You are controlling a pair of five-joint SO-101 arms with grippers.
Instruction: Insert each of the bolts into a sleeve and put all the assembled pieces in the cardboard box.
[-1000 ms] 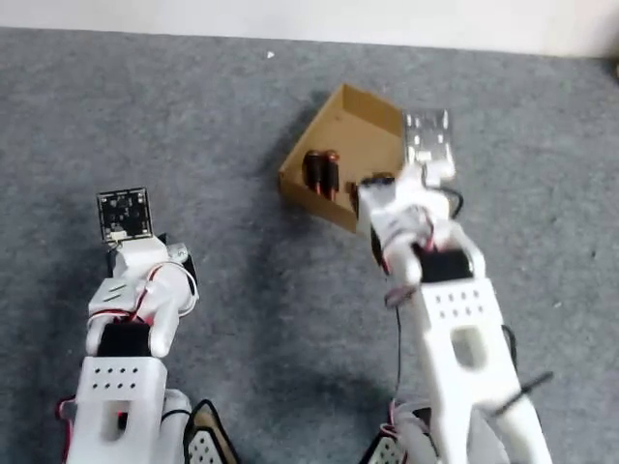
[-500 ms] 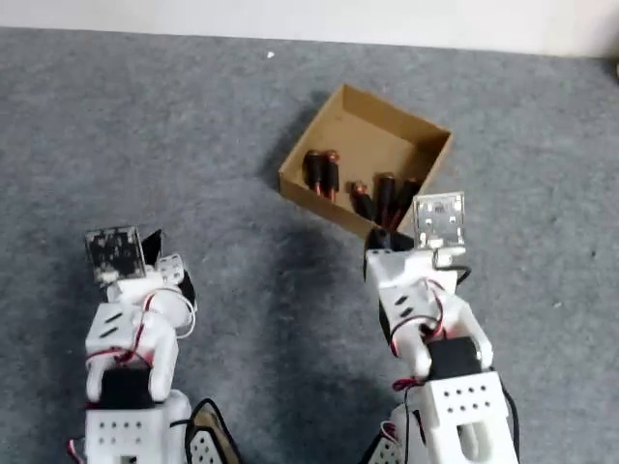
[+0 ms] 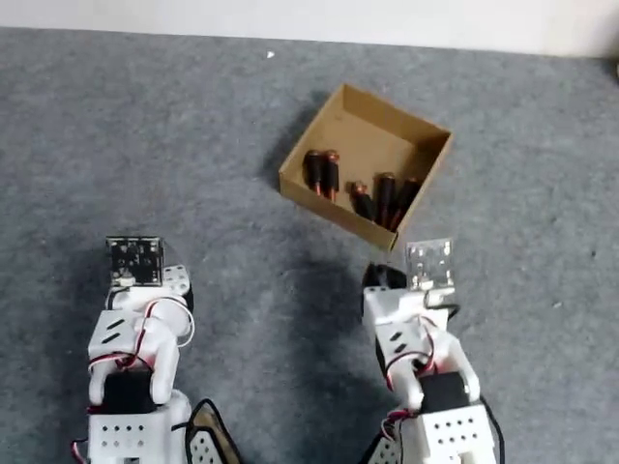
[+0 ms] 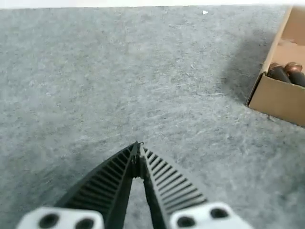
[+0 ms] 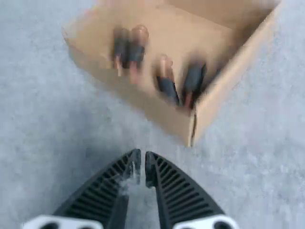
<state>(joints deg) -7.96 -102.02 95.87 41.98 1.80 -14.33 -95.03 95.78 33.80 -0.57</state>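
Observation:
The cardboard box (image 3: 429, 145) sits on the grey carpet at the upper middle, holding several dark sleeves with copper bolts (image 3: 321, 170) in them, two to the left and three (image 3: 385, 198) along the near wall. The same box (image 5: 240, 59) and pieces (image 5: 128, 47) lie just beyond my right gripper (image 5: 141, 168), which is shut with nothing in it and pulled back toward the near edge (image 3: 387, 278). My left gripper (image 4: 138, 160) is shut and empty over bare carpet at the lower left (image 3: 155, 280). The box corner (image 4: 279, 98) shows off to one side.
Grey carpet (image 3: 193, 126) covers the whole table. A pale wall strip (image 3: 290, 14) runs along the far edge. Both arm bases stand at the near edge.
My right arm has drawn back from over the box toward its base, uncovering the pieces inside. The left arm has also pulled back slightly.

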